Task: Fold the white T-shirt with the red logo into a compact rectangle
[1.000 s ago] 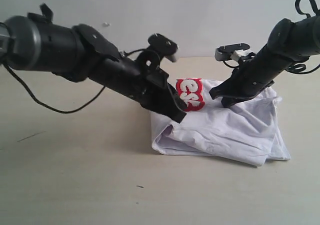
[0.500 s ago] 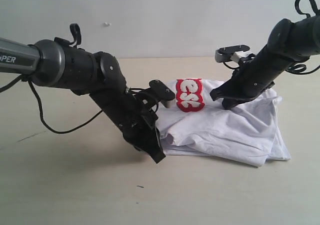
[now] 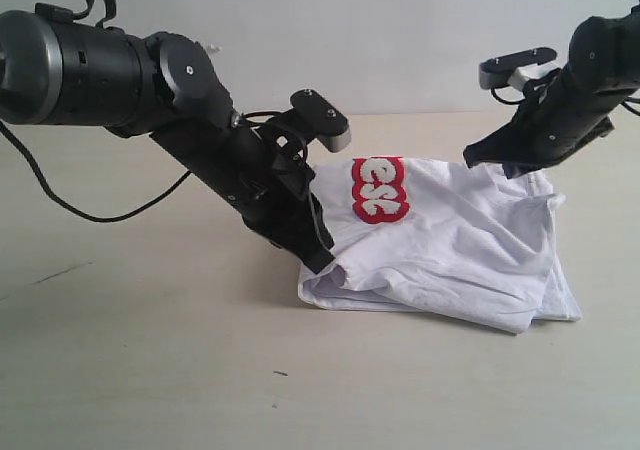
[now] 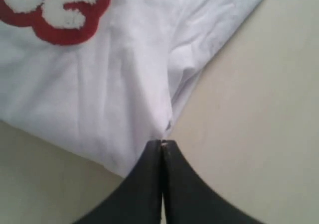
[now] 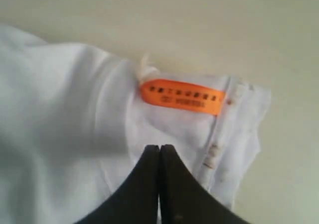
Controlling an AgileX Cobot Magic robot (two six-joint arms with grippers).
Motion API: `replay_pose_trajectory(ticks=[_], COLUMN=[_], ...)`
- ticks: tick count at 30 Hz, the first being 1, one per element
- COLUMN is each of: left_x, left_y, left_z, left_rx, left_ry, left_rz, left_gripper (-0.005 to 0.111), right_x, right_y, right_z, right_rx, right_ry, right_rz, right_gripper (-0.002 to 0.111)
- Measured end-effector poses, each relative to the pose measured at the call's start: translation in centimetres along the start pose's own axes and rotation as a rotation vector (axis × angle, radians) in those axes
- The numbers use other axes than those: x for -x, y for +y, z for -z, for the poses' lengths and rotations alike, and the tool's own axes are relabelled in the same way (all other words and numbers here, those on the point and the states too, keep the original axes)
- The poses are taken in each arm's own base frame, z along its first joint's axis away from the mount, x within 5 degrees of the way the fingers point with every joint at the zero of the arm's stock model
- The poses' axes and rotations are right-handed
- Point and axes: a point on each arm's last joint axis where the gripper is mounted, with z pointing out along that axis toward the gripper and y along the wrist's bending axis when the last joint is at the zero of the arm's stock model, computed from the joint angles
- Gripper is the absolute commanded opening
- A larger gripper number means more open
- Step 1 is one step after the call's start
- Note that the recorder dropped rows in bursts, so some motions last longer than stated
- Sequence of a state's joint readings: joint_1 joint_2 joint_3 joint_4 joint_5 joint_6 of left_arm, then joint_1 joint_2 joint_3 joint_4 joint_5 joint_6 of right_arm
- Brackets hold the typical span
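Note:
The white T-shirt (image 3: 460, 250) lies folded in a rough rectangle on the tan table, right of centre. Its red logo (image 3: 378, 188) faces up on the far left part. My left gripper (image 3: 322, 263) is shut, with its tips in the air above the shirt's near-left folded edge (image 4: 149, 109). I see no cloth between the jaws (image 4: 162, 143). Part of the logo (image 4: 55, 10) shows beyond them. My right gripper (image 3: 472, 158) is shut and hangs in the air over the shirt's far right corner. In its wrist view it (image 5: 159, 147) points at the collar area with the orange neck tag (image 5: 182, 97).
The table (image 3: 150, 370) stretches bare to the left and in front of the shirt. A black cable (image 3: 90, 210) hangs in a loop below the left arm. A pale wall (image 3: 400, 30) closes the back.
The left gripper swung down past the shirt's near-left edge, then came back up to that corner. The right gripper rose off the shirt and moved right.

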State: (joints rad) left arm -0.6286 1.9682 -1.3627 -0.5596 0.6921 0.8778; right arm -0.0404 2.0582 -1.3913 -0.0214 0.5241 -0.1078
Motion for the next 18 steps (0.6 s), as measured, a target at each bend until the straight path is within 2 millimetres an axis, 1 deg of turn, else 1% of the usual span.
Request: replay_pose_trajectory(ticks=[2,6,8,11,13,16,18], left_x=[0.0,0.1,0.1,0.1,0.1,0.1,0.1], left_y=[0.0,-0.1,-0.1,0.0,0.0,0.0,0.0], left_z=[0.0,0.0,0.0,0.0,0.0,0.0,0.0], left_rx=[-0.002,-0.006,-0.006,-0.005,-0.004,-0.004,-0.003], left_ry=[-0.002,-0.007,-0.007,-0.010,-0.011,-0.011,-0.010], left_rz=[0.004,0.011,0.011,0.013,0.013,0.013,0.008], left_gripper=[0.000,0.000,0.000,0.000,0.000,0.000,0.000], right_x=[-0.6,-1.9,-1.9,-1.4,-0.8,0.7,1.6], right_y=[-0.3,-0.2,-0.2,-0.3,-0.4,-0.5,-0.1], right_z=[-1.3,-4.1,-4.4,-4.1,-3.2,-0.8,1.0], right_rx=[-0.012,-0.012,-0.013,-0.015,-0.018,-0.011,0.040], right_ry=[0.029,0.098,0.099,0.111,0.115,0.068,0.019], right_rz=[-0.008,-0.009,-0.007,-0.008,-0.008,-0.022,-0.039], right_gripper=[0.000,0.000,0.000,0.000,0.000,0.000,0.000])
